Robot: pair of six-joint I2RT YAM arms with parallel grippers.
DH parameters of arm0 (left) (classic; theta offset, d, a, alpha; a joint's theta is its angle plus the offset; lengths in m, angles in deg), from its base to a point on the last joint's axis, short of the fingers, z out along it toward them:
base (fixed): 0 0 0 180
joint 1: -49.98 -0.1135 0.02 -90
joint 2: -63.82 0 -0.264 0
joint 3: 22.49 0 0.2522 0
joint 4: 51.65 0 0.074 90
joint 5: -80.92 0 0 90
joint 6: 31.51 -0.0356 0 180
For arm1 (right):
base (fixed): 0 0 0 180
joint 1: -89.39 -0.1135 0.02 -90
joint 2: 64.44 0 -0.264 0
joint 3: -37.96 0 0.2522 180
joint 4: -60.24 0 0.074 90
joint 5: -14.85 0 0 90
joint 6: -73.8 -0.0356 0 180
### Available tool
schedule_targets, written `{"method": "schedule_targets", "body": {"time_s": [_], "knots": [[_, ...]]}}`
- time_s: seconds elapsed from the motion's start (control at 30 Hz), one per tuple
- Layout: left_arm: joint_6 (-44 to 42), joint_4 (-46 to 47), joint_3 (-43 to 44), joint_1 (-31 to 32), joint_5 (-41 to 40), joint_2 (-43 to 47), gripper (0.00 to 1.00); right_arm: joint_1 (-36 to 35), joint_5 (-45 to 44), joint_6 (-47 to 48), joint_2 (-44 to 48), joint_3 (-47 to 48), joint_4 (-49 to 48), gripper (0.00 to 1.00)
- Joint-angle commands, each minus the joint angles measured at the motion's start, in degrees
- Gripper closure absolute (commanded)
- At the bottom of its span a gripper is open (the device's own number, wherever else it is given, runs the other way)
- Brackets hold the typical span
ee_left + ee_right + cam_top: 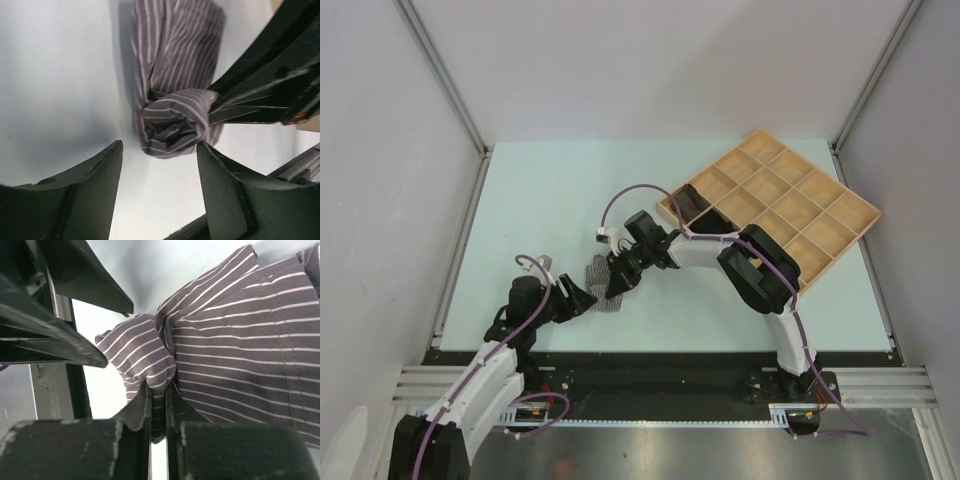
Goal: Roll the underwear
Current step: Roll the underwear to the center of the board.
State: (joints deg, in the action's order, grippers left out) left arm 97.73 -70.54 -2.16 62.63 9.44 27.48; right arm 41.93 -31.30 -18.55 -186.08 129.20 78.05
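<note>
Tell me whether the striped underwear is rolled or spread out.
Partly rolled: one end of the striped underwear is curled into a bundle pinched in the right tool; the rest lies unrolled.

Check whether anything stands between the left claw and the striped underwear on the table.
Nothing visible does. The left claw is open just short of the bunched end of the striped underwear, only bare table between. The right claw is shut on a fold there, entering from the side, not across the gap.
</note>
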Motion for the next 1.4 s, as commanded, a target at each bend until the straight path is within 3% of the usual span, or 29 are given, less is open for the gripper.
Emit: {"method": "schedule_targets", "body": {"time_s": [0.0, 0.3, 0.37, 0.5, 0.53, 0.6, 0.63, 0.8, 1.0, 1.23, 1.37], "knots": [[-3.0, 4.9, -0.3, 0.5, -1.9, -4.8, 0.36, 0.8, -1.8, 0.9, -2.2, 2.6, 2.2, 1.00], [-3.1, 11.3, 1.4, 1.9, -4.4, -12.3, 0.41, 0.9, -1.6, 1.5, -4.0, 4.3, 4.2, 1.00], [-2.9, 11.6, 2.0, 2.6, -5.6, -13.8, 0.47, 0.9, -1.7, 1.6, -3.7, 4.4, 4.5, 0.99], [-2.1, 11.7, 4.0, 3.6, -8.8, -17.1, 0.69, 0.9, -3.6, 2.2, -1.1, 4.8, 5.7, 0.66], [-2.0, 11.8, 4.2, 3.6, -8.9, -18.4, 0.76, 1.1, -4.1, 2.2, -0.5, 4.9, 6.2, 0.53], [-1.8, 11.3, 5.2, 3.6, -9.6, -19.6, 0.87, 1.3, -6.3, 2.2, 1.7, 5.6, 7.8, 0.17], [-1.7, 10.5, 5.6, 3.6, -10.0, -20.7, 0.90, 1.6, -7.1, 2.2, 2.6, 5.8, 8.5, 0.14], [-3.0, 7.2, 9.3, 3.6, -9.6, -24.3, 0.94, 1.9, -17.8, 5.5, 8.6, 6.8, 13.4, 0.07], [-4.5, 0.4, 14.9, 3.5, -8.5, -28.3, 0.93, -3.9, -29.9, 13.9, 14.5, 3.6, 11.9, 0.07], [-5.4, -4.4, 19.9, 3.6, -6.9, -33.4, 0.94, -11.1, -28.5, 19.2, 20.3, -5.7, -2.5, 0.07], [-5.3, -5.0, 21.6, 3.6, -6.4, -35.2, 0.94, -13.4, -26.8, 20.7, 19.3, -6.8, -3.5, 0.10]]}}
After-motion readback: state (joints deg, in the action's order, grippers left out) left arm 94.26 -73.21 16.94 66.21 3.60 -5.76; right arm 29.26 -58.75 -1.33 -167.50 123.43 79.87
